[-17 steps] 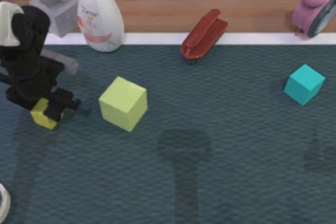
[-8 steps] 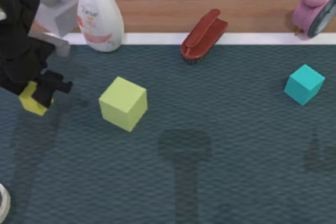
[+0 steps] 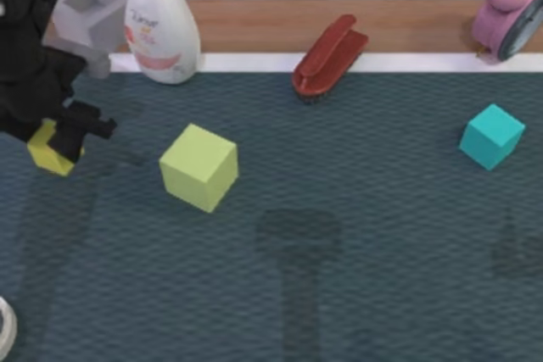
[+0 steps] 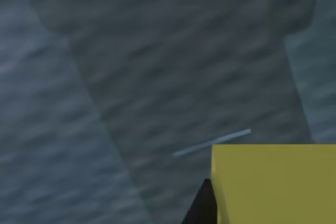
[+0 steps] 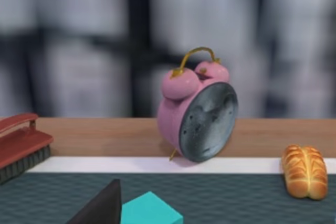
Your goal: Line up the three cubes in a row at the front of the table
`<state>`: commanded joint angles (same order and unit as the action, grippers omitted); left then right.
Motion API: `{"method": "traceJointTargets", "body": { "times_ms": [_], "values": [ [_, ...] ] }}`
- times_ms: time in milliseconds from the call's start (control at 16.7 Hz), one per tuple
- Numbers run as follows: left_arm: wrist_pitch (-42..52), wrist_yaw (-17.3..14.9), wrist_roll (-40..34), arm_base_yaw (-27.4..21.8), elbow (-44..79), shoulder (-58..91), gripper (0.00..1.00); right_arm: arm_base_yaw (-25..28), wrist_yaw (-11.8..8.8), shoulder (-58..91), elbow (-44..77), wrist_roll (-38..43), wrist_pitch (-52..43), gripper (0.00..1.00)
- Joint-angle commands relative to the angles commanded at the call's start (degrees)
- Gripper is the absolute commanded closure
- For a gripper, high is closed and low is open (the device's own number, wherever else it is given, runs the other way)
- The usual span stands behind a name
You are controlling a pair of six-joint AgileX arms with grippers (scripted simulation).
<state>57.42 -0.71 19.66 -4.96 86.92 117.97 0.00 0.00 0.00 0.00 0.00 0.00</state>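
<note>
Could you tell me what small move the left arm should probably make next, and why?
Probably carry the small bright yellow cube rightward in the top view, then lower it. The left gripper is shut on it at the dark woven table's left edge, while the larger pale yellow-green cube and teal cube sit apart, not in a row.

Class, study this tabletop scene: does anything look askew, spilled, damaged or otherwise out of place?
Nothing looks spilled or damaged. The only oddity: the small bright yellow cube sits tilted in the left end effector at the left of the dark woven table, while the pale yellow-green cube and teal cube rest flat.
</note>
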Motion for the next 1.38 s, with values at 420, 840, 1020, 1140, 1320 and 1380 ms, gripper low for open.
{"method": "traceJointTargets", "body": {
  "times_ms": [420,840,1020,1140,1320,1380],
  "values": [
    [4.3,0.6,-20.1,-14.5,8.0,5.1,1.0,0.0,0.0,0.0,0.0,0.0,0.0,0.0],
    [10.3,1.2,-55.2,-37.5,17.9,10.8,1.0,0.0,0.0,0.0,0.0,0.0,0.0,0.0],
    [11.9,1.5,-68.0,-46.2,21.3,11.9,1.0,0.0,0.0,0.0,0.0,0.0,0.0,0.0],
    [12.4,1.8,-73.7,-50.5,22.9,12.0,1.0,0.0,0.0,0.0,0.0,0.0,0.0,0.0],
    [12.7,2.1,-77.7,-53.8,24.2,12.0,1.0,0.0,0.0,0.0,0.0,0.0,0.0,0.0],
    [12.7,2.2,-77.8,-53.9,24.2,12.0,1.0,0.0,0.0,0.0,0.0,0.0,0.0,0.0]
  ]
}}
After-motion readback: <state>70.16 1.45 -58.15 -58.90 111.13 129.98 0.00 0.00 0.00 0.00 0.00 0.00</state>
